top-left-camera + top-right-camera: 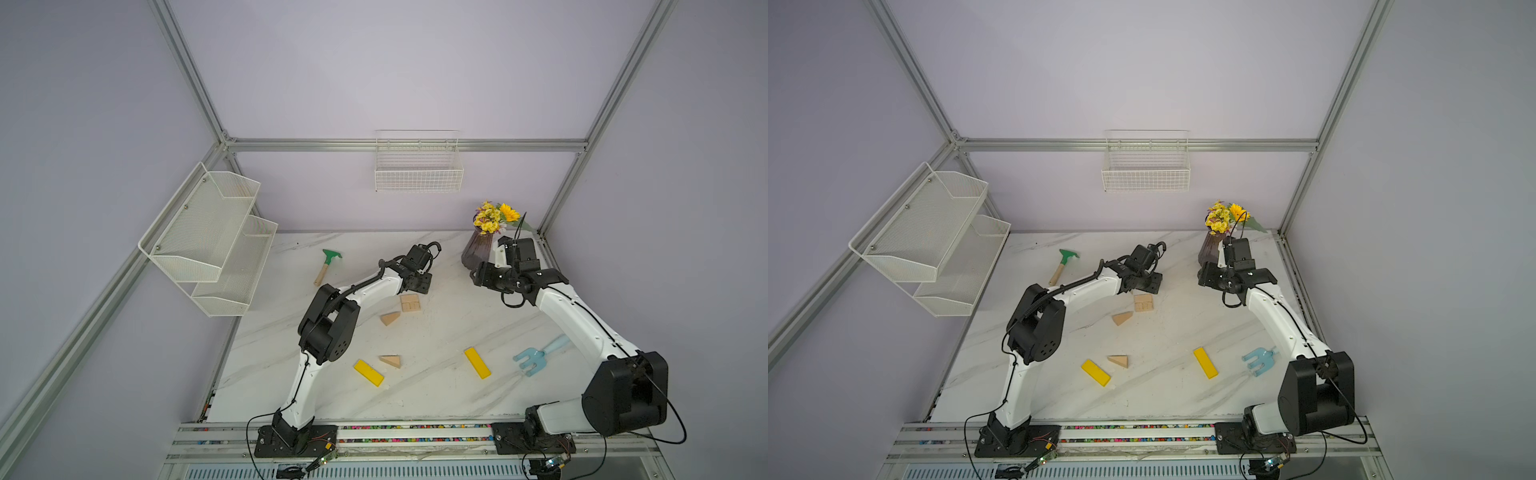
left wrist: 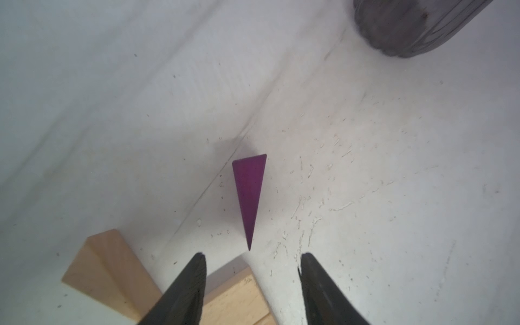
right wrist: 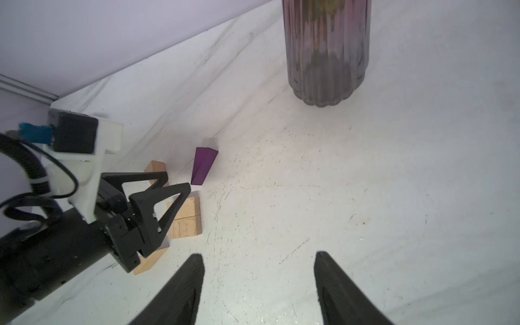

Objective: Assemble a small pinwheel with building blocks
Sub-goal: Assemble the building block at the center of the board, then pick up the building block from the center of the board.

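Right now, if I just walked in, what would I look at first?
Probably the bright yellow flowers in the dark vase at the far right corner of the table. Then the purple wedge sitting just ahead of the open left gripper, near the tan blocks.

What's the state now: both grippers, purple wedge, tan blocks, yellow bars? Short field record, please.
purple wedge: loose, in neither gripper
left gripper: open, empty, purple wedge just ahead of its tips
right gripper: open, empty
tan rectangular blocks: side by side, touching
yellow bars: two, lying apart
assembly: not yet done, pieces scattered
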Action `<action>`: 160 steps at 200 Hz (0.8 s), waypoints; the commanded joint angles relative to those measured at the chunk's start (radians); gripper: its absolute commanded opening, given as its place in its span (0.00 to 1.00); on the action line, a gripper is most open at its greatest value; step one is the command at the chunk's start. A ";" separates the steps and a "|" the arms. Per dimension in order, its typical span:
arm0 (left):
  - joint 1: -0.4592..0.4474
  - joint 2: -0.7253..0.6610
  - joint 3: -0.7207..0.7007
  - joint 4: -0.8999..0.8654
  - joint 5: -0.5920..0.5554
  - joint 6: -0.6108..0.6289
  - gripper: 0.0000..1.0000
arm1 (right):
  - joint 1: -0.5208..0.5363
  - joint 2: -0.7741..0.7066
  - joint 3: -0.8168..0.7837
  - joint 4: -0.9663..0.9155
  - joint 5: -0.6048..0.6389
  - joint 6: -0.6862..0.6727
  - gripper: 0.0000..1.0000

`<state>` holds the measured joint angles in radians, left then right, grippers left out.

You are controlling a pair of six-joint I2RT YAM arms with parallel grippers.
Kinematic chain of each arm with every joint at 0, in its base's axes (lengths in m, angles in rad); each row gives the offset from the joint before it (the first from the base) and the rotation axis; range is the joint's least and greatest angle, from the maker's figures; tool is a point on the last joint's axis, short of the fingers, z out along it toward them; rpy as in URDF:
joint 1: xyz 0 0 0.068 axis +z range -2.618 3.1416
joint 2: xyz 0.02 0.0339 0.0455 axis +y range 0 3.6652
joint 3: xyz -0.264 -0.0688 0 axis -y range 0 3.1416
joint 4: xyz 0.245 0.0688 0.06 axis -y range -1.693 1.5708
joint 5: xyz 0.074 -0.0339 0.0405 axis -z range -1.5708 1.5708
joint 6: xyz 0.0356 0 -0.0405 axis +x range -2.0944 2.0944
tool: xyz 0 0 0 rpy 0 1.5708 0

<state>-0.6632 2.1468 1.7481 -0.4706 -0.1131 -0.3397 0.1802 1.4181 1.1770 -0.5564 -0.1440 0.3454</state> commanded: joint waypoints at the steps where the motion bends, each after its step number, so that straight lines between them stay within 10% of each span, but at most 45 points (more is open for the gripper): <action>1: -0.001 -0.137 -0.021 0.047 -0.057 -0.013 0.56 | 0.094 -0.008 0.015 -0.016 0.035 -0.070 0.67; 99: 0.207 -0.876 -0.693 -0.018 -0.161 -0.136 0.72 | 0.732 0.211 -0.056 0.128 0.118 -0.105 0.67; 160: 0.353 -1.106 -0.924 -0.048 -0.111 -0.192 0.76 | 0.845 0.339 -0.070 0.148 0.132 -0.187 0.67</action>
<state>-0.3492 1.0878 0.8604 -0.5144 -0.2447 -0.4801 1.0176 1.7172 1.1011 -0.4335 -0.0448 0.2085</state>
